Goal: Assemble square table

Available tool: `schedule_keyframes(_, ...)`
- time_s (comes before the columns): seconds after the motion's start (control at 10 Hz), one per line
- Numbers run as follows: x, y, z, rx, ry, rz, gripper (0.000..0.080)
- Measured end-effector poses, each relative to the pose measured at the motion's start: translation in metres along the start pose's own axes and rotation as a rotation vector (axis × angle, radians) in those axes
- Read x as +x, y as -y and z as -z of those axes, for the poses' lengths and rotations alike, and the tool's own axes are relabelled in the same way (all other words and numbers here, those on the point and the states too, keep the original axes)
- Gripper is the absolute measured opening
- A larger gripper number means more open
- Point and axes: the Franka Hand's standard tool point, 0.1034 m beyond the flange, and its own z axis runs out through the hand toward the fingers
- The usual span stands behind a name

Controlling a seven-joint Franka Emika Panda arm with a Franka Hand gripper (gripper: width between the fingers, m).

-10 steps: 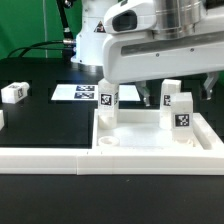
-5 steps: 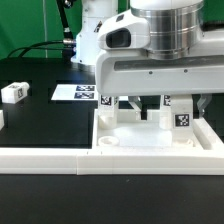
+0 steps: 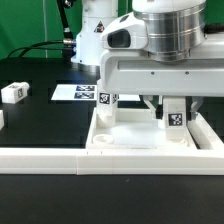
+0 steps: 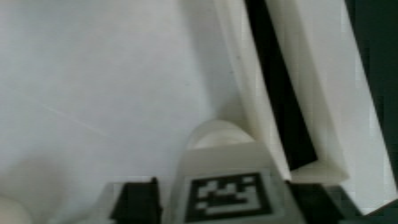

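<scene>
The square table's white slab (image 3: pixel 135 136) lies with its rimmed, recessed face up, right of centre in the exterior view. Three short tagged legs stand on it. One leg (image 3: pixel 105 102) is near the slab's back left corner. Another leg (image 3: pixel 176 112) stands toward the back right, and my gripper (image 3: pixel 175 123) has come down over it, a finger at each side. In the wrist view the tagged leg (image 4: pixel 228 185) fills the space between the dark fingers (image 4: pixel 146 203), above the slab's face (image 4: pixel 107 90) and its rim (image 4: pixel 267 90); the gripper (image 4: pixel 228 205) is closing on it.
A loose tagged leg (image 3: pixel 13 92) lies at the exterior view's far left on the black table. The marker board (image 3: pixel 76 93) lies behind the slab. A long white border bar (image 3: pixel 45 156) runs along the front. The robot's base (image 3: pixel 92 35) stands at the back.
The gripper has dropped from above the slab onto the right-hand leg, and its fingers have closed in from wide open toward the leg's sides. The left leg has shifted slightly left with the slab.
</scene>
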Motion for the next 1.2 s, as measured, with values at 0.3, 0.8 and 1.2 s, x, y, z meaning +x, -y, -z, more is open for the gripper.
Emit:
schedule_keyframes(0.3, -0.001, 0.001, 0.000, 0.000, 0.000, -0.220, 0.0265)
schedule_keyframes(0.8, 0.002, 0.007, -0.001, 0.021, -0.039, -0.659, 0.0267)
schedule_keyframes(1.2, -0.007, 0.033, -0.006, 0.144, -0.097, -1.053, 0.0267)
